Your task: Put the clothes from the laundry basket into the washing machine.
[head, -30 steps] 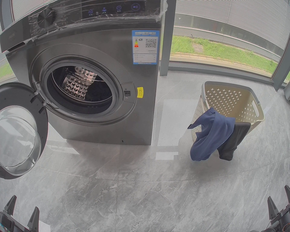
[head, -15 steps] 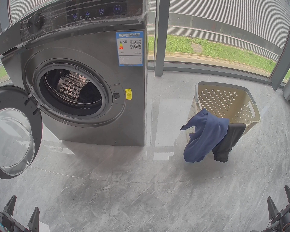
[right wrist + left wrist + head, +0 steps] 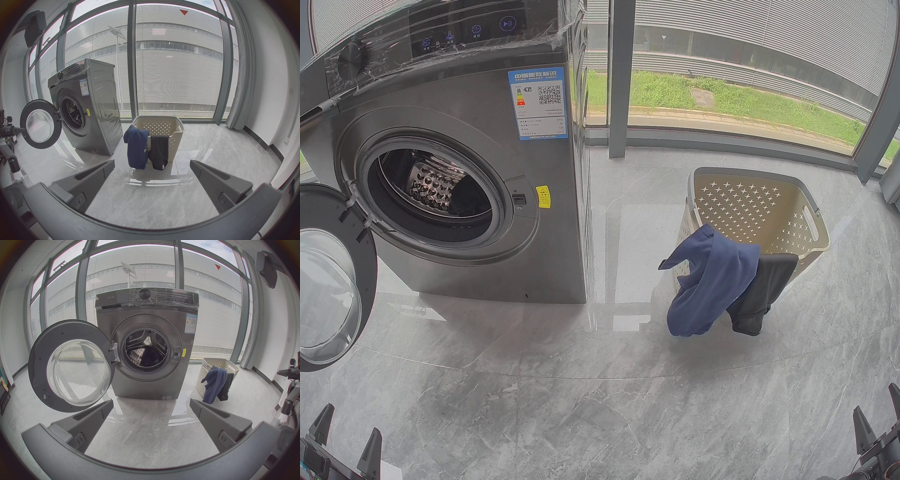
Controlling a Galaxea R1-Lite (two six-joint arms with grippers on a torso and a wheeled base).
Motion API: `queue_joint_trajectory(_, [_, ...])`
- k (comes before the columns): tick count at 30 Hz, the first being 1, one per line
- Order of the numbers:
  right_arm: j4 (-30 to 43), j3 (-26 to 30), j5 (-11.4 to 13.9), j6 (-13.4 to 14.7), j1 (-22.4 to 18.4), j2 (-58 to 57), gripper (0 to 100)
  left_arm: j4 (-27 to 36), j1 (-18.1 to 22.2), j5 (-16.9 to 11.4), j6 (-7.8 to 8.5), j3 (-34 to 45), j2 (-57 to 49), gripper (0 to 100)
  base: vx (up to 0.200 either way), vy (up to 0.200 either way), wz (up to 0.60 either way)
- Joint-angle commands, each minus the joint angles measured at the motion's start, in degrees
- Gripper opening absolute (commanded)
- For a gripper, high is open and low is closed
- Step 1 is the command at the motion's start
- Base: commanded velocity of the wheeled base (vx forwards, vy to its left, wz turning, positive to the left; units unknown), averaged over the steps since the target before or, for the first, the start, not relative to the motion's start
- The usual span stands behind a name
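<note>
In the head view, the washing machine (image 3: 550,206) stands on the floor at the left with its door (image 3: 328,281) swung open. The laundry basket (image 3: 762,212) sits well apart to its right. A blue garment (image 3: 706,284) and a black garment (image 3: 762,294) hang side by side over the basket's near rim. The left gripper (image 3: 349,431) and right gripper (image 3: 876,406) sit low.

In the left wrist view, the left gripper is spread wide and empty, facing the drum.

In the right wrist view, the right gripper is equally wide and empty, facing the basket.

Washer door (image 3: 328,281) swung wide, drum mouth (image 3: 428,190) seemingly unblocked; 2 garments (image 3: 709,281) drape basket (image 3: 753,175) front rim.
</note>
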Motion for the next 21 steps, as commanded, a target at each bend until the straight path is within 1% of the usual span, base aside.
queue_joint_trajectory(1, [0.0,1.0,0.0,0.0,0.0,-0.9,100,0.0,0.0,0.0,0.09,1.0,-0.7,100,0.000,-0.200,0.00])
queue_joint_trajectory(8, [0.0,1.0,0.0,0.0,0.0,-0.9,100,0.0,0.0,-0.1,-0.17,1.0,-0.7,100,0.000,-0.200,0.00])
queue_joint_trajectory(10, [0.1,1.0,0.0,-0.1,0.0,-0.9,100,0.0,0.0,-0.1,-0.26,1.0,-0.7,100,0.000,0.000,0.00])
queue_joint_trajectory(16, [0.0,1.0,0.0,0.0,0.0,-0.9,100,0.0,0.0,-0.2,-0.26,1.0,-0.7,100,0.000,0.000,-0.60])
queue_joint_trajectory(17, [0.0,1.0,0.0,0.0,0.0,-0.9,100,0.0,0.0,-0.2,-0.26,1.0,-0.7,100,0.000,0.000,0.00])
queue_joint_trajectory(21, [0.0,1.0,0.0,0.0,0.0,-0.9,100,0.0,0.0,-0.1,-0.26,1.0,-0.7,100,0.000,-0.200,0.00])
